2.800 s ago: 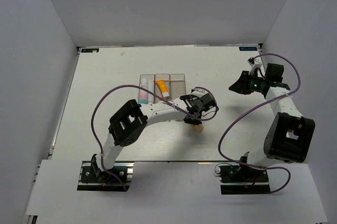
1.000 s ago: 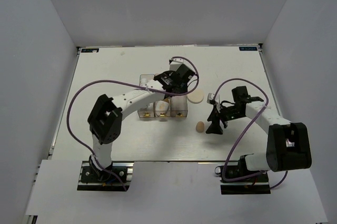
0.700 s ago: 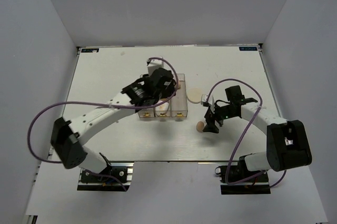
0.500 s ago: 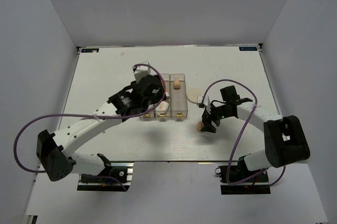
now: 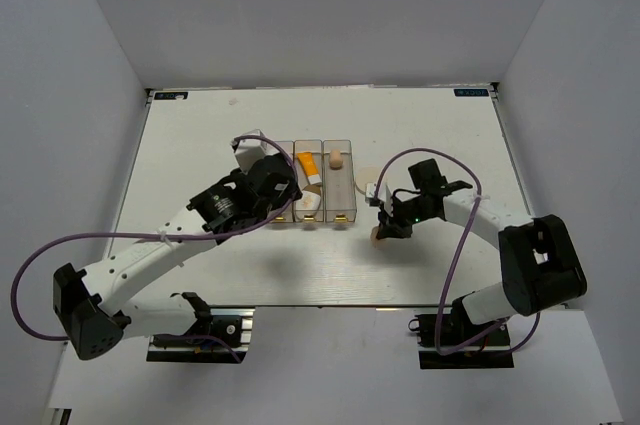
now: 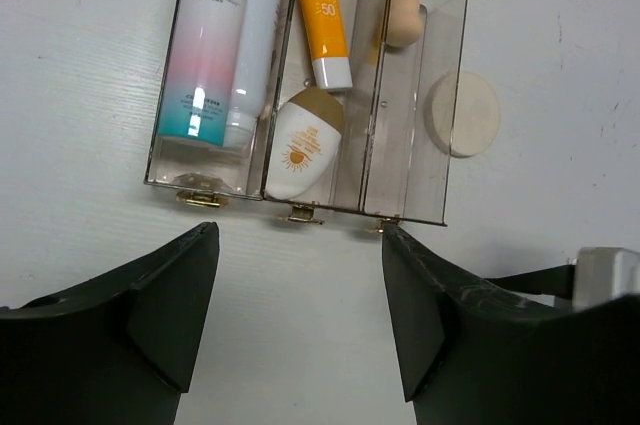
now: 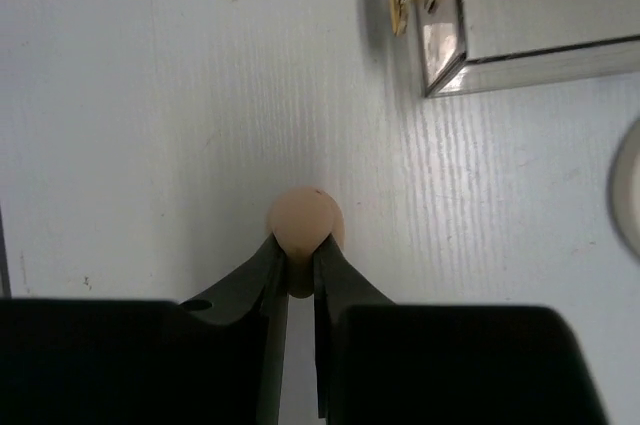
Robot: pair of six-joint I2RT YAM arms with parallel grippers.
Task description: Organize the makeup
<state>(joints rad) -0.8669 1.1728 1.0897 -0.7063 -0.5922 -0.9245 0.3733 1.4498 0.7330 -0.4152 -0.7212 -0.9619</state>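
Landmark: row of three clear narrow rectangular bins [image 6: 408,155] with gold clasps on their near ends, on the white worktop [image 5: 200,135].
Left bin: white bottle with pink band and blue-green base [image 6: 205,55] lying beside a plain white tube [image 6: 255,35], the two touching.
Middle bin: orange tube with white cap [image 6: 325,20] at the far end; white oval compact with tan top [image 6: 303,140] at the near end.
Right bin: one tan egg-shaped sponge [image 6: 403,17] at the far end, the rest of the bin bare.
Outside the bins: cream round puff [image 6: 462,113] flat on the worktop, just beside the right bin's outer wall.
Right jaws: drawn in to a narrow gap, pinching the second tan egg-shaped sponge [image 7: 305,220] near the right bin's near corner; whether it has left the worktop cannot be told.
Left jaws: spread wide, holding nothing, hanging over the near side of the bins.
Progress: judged well advanced, with five pieces binned. The gripped sponge and the puff remain.
Writing: the bottle reads roughly "ORANOT"; the orange tube shows "50"; the compact bears an orange sun emblem, its small print unreadable.
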